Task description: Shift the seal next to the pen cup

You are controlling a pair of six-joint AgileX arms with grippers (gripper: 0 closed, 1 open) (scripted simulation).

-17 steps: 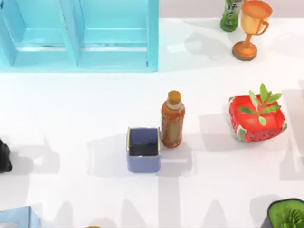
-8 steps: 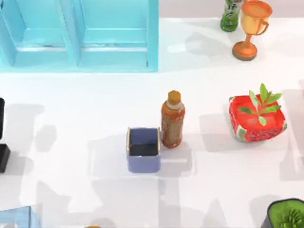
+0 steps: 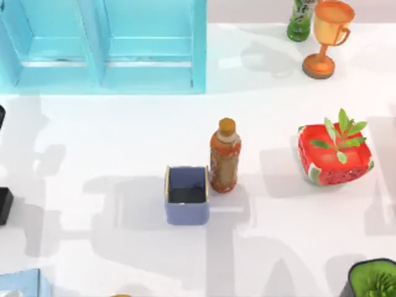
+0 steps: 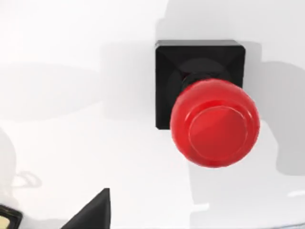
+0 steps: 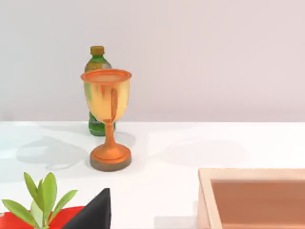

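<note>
The seal (image 4: 214, 121) has a glossy red ball knob on a black square base and stands upright on the white table, straight below the left wrist camera. A black corner of my left gripper (image 4: 90, 214) shows beside it, apart from it. In the top view a black block (image 3: 4, 205) at the table's far left edge looks like the seal's base. The pen cup (image 3: 187, 194), a periwinkle-blue square with a dark inside, stands mid-table, far right of that block. A black part of my right gripper (image 5: 90, 212) shows near the watermelon pot.
An amber bottle (image 3: 224, 156) stands touching the pen cup's right rear corner. A red watermelon pot (image 3: 337, 162), orange trophy (image 3: 328, 37) and green bottle (image 3: 301, 18) stand to the right. A turquoise cabinet (image 3: 105, 43) fills the back left. A wooden box (image 5: 257, 200) lies near the right arm.
The dark shape of my left arm at the left edge has moved toward the back of the table, uncovering the black block. Shadows on the table shifted. Cup and bottle stayed put.
</note>
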